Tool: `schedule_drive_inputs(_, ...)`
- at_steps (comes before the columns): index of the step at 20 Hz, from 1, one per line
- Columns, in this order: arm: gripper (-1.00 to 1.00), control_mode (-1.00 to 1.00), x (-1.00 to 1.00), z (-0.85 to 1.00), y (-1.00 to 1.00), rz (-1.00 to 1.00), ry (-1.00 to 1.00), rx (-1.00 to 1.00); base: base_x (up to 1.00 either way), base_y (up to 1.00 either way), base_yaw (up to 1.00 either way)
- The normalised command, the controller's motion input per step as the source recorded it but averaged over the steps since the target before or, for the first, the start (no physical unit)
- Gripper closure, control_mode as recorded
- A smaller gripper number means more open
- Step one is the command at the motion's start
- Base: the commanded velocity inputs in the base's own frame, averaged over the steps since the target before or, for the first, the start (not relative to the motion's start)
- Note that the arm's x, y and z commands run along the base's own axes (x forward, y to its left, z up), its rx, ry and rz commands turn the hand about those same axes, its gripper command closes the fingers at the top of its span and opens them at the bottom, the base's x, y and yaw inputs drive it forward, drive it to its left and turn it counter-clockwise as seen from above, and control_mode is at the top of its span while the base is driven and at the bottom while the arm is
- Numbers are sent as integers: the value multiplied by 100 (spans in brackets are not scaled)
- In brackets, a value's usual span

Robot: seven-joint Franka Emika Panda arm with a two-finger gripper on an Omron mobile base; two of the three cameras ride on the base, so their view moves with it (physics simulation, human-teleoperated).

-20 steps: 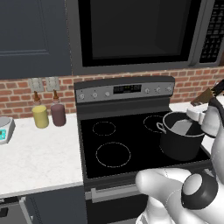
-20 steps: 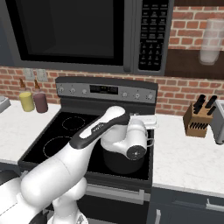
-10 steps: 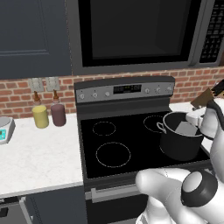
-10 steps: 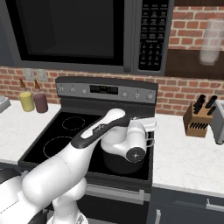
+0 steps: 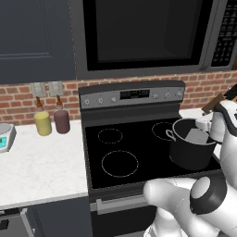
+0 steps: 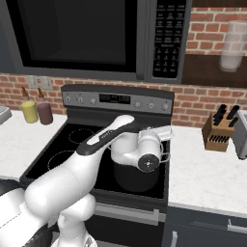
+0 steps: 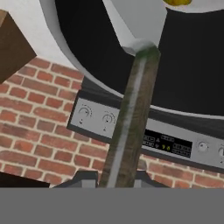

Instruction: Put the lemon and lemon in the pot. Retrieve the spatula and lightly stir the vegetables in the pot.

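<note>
The dark pot [image 5: 190, 155] stands on the stove's front right burner, also seen as the pot [image 6: 135, 176] behind my forearm. My gripper [image 7: 114, 177] is shut on the spatula [image 7: 127, 122], whose dark handle runs up between the fingertips. Its light-grey blade [image 7: 138, 19] hangs inside the pot [image 7: 197, 65]. In the left base view the blade [image 5: 196, 135] hangs in the middle of the pot's opening, below my white hand. One lemon [image 7: 177, 1] peeks in at the top edge of the hand view, inside the pot. The other lemon is out of view.
A black stove [image 5: 120, 139] has its control panel along the back. A yellow jar [image 5: 43, 123] and a dark red jar [image 5: 61, 121] stand on the left counter, with a scale [image 5: 4, 137] beside them. A knife block [image 6: 219, 132] sits on the right counter. A microwave [image 6: 77, 34] hangs overhead.
My hand has shifted slightly above the pot with the spatula in it. The blade stays inside the pot, and the pot has not moved.
</note>
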Motion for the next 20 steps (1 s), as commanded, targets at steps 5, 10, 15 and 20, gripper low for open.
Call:
schedule_drive_inputs(5,100,-100,0,7,0,0,0,0,0,0,0)
schedule_drive_inputs(10,100,-100,0,38,0,1,-7,0,0,0,0)
schedule_drive_inputs(15,100,-100,-5,49,0,1,0,-2,0,0,0)
schedule_drive_inputs(20,100,-100,-22,28,0,2,17,-6,0,0,0)
